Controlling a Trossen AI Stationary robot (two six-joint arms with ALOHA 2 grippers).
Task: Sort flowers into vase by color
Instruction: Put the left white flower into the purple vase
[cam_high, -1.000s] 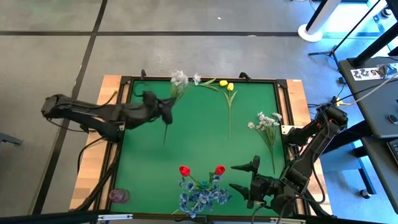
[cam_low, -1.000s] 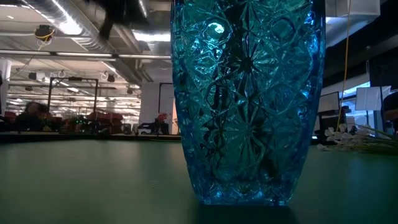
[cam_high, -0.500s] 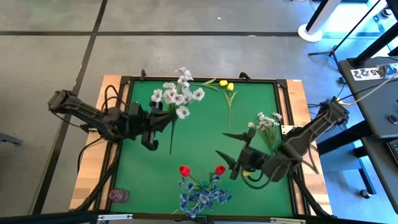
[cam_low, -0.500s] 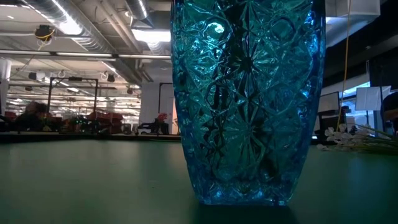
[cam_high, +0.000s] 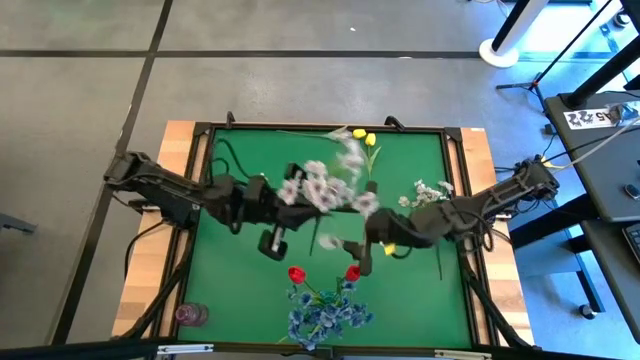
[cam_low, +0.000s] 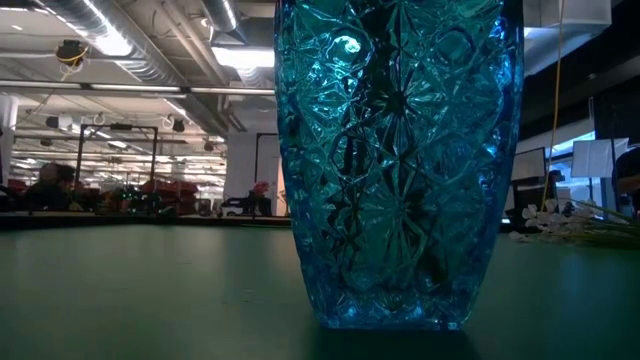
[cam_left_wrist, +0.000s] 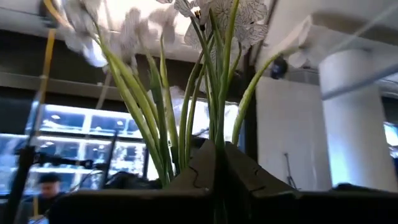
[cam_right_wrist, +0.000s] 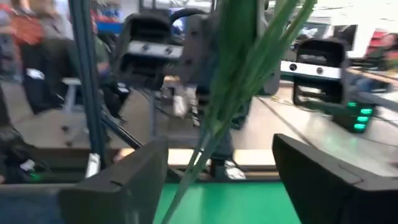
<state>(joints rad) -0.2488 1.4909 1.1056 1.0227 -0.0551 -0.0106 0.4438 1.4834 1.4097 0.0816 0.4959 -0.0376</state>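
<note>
Both arms have converged: shut left gripper is gripping limp white blossom spray; open right gripper is straddling its thin stalks, near the blue cut-glass vase.

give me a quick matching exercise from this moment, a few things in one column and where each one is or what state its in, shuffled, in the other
Things:
1. white spray
2. yellow tulips
3. red tulips
4. right gripper

Places or states:
A. lying at the far edge of the green mat
B. open, green stalks between its fingers
C. clamped in the shut left gripper
D. standing in the vase at the near edge

Pairs: 1-C, 2-A, 3-D, 4-B
</note>
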